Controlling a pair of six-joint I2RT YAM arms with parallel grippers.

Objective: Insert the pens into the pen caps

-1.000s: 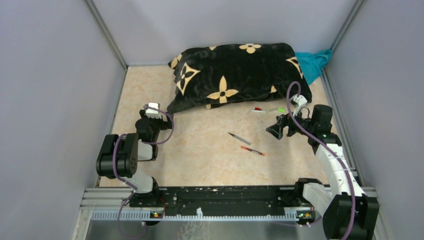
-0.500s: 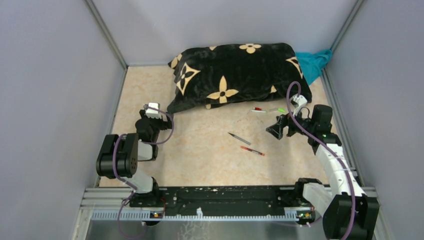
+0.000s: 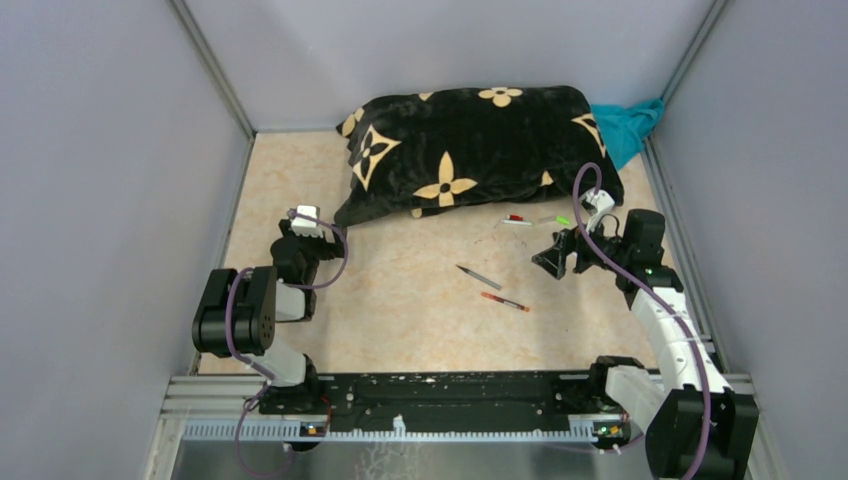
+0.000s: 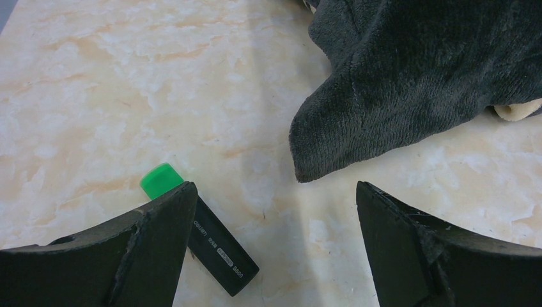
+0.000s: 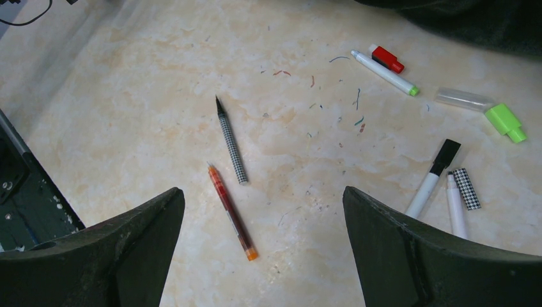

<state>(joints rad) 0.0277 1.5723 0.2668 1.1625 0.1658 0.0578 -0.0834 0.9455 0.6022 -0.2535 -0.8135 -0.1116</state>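
Note:
In the left wrist view, a stubby black marker with a green end (image 4: 214,246) lies on the table, partly under the left finger of my open left gripper (image 4: 275,192). My right gripper (image 5: 262,192) hangs open above a red pen (image 5: 230,211) and a checked pen (image 5: 231,142), touching neither. Farther right lie a white pen with a green tip (image 5: 383,72), a red cap (image 5: 387,59), a green-ended piece with a clear cap (image 5: 482,105), a white pen with a black end (image 5: 434,178), another white pen (image 5: 455,211) and a checked cap (image 5: 470,188).
A black pillow with tan flowers (image 3: 470,150) lies at the back, its dark corner (image 4: 409,83) just ahead of my left gripper. A teal cloth (image 3: 628,125) sits in the back right corner. Grey walls enclose the table on three sides.

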